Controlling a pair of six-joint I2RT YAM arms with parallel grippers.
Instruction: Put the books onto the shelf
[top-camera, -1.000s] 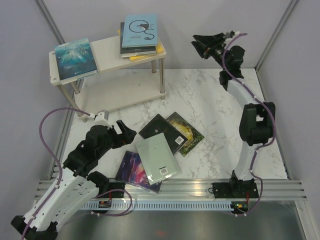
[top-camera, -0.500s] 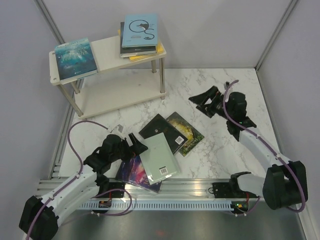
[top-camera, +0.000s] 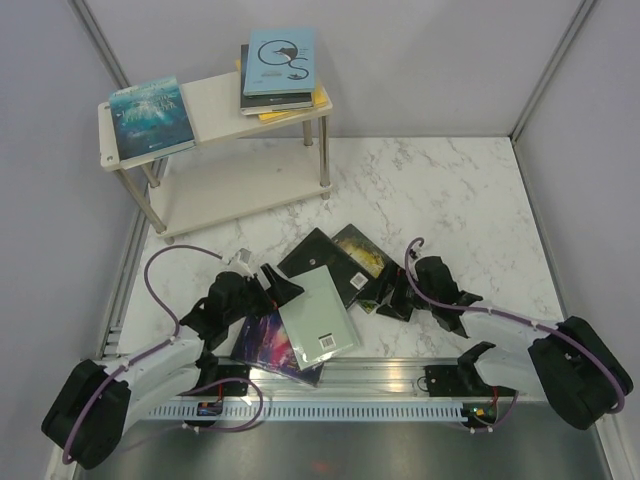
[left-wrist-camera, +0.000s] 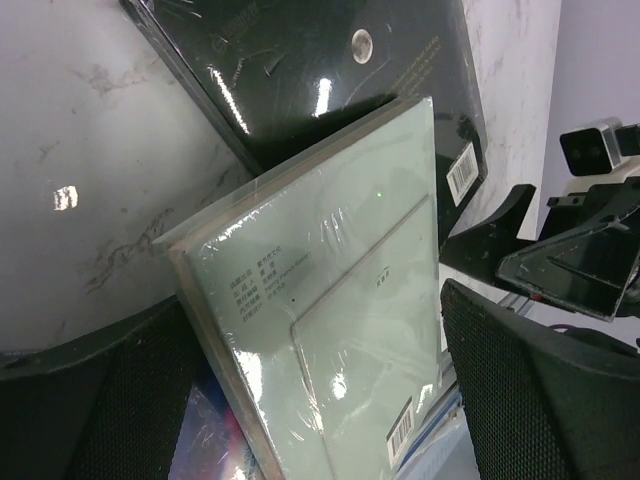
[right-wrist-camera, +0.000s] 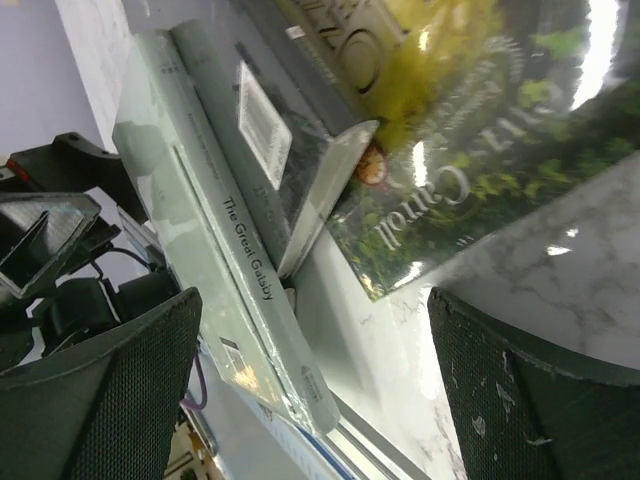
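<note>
Filling the shelf: four books to go

A teal book (top-camera: 150, 118) and a stack topped by a light blue book (top-camera: 280, 60) are sitting on the shelf (top-camera: 215, 100). Four are lying overlapped on the marble table (top-camera: 440, 190): a pale green book (top-camera: 316, 315), a black book (top-camera: 322, 262), a green-gold book (top-camera: 370, 258) and a purple book (top-camera: 268, 342). That overlap is getting in the way. The left gripper (top-camera: 275, 285) is gaping wide at the pale green book's edge, gripping nothing. The right gripper (top-camera: 392, 298) is gaping too, empty, beside the green-gold book.

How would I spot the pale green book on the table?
On the marble table, find the heap of books near the front edge. The pale green book lies topmost, overlapping the purple galaxy book and the black book, and it alone has a pale green cover.
</note>
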